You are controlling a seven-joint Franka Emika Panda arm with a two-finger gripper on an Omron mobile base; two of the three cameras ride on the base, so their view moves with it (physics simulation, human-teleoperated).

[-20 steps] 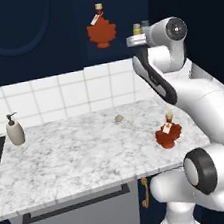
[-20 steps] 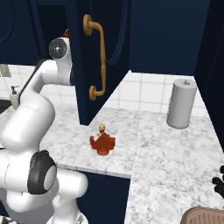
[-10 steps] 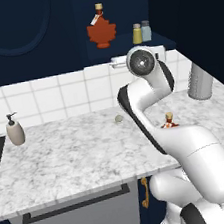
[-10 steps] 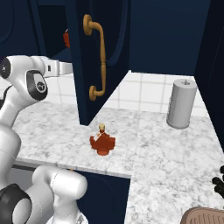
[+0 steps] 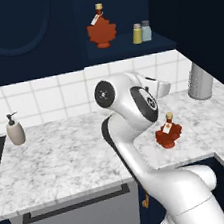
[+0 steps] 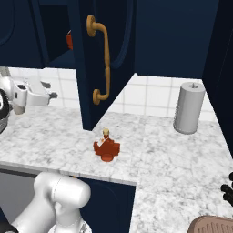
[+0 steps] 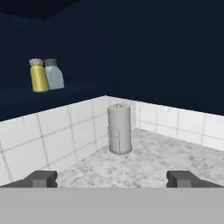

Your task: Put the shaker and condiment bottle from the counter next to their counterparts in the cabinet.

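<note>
the pincer (image 7: 112,178) hangs above the marbled bench (image 5: 65,161), its two dark fingertips (image 7: 41,178) spread about as wide as they go, with nothing between them. in the right base view the pincer (image 6: 49,96) sticks out level from the white arm, pointing toward the open navy cabinet door (image 6: 102,59) with its brass handle (image 6: 101,63).

straight ahead of the pincer, well off across the bench, a grey paper towel roll (image 7: 119,129) stands upright in the tiled corner. up and to the left of it in the hand view, on the shelf of the dark navy cabinet (image 5: 130,48), the yellow-green shaker (image 7: 38,75) stands upright, touching or all but touching the pale blue-grey shaker (image 7: 53,74) beside it. from the left base view the same pair sits high above the pincer, yellow-green shaker (image 5: 137,33) on the left, pale blue-grey shaker (image 5: 146,30) on the right, and further left on the shelf stands a red-orange maple-leaf bottle (image 5: 102,30) with a white tag.

the other maple-leaf bottle (image 5: 168,132) is upright on the bench, below and just in front of the pincer, near the bench's front edge. a beige pump soap dispenser (image 5: 15,130) stands far off to the left by the tiled wall.
</note>
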